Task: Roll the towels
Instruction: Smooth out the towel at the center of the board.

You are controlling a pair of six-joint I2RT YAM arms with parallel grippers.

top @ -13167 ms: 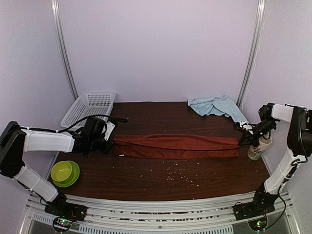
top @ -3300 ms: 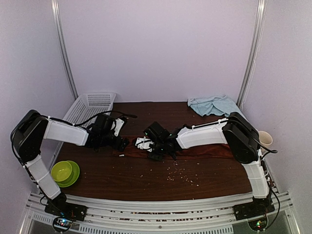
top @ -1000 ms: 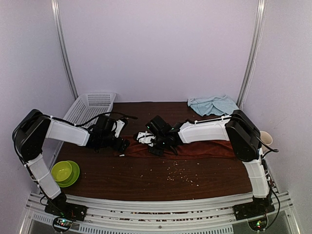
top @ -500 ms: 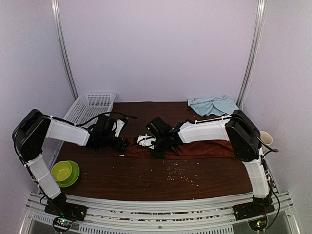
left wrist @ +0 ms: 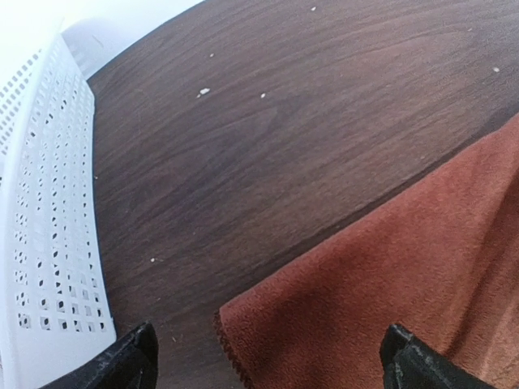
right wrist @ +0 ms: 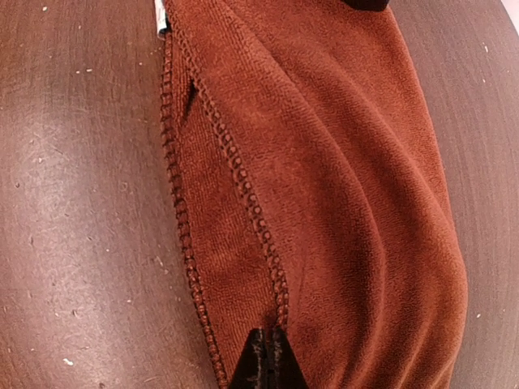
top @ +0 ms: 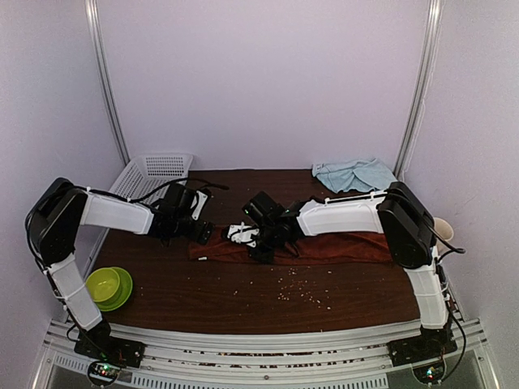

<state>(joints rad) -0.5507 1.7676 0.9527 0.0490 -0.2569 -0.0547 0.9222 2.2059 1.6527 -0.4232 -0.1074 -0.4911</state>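
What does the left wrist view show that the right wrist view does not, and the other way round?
Only the left wrist view: the white basket at the left edge, the left gripper with its jaws wide open, and a flat corner of the rust-red towel. Only the right wrist view: the right gripper shut, apparently on the stitched hem, and the cloth's folded layers. Both: the same towel on the dark wooden table with pale crumbs.

White arm links point(top: 113, 215), black joints point(top: 403, 223), black-tipped right claw point(right wrist: 268, 358)
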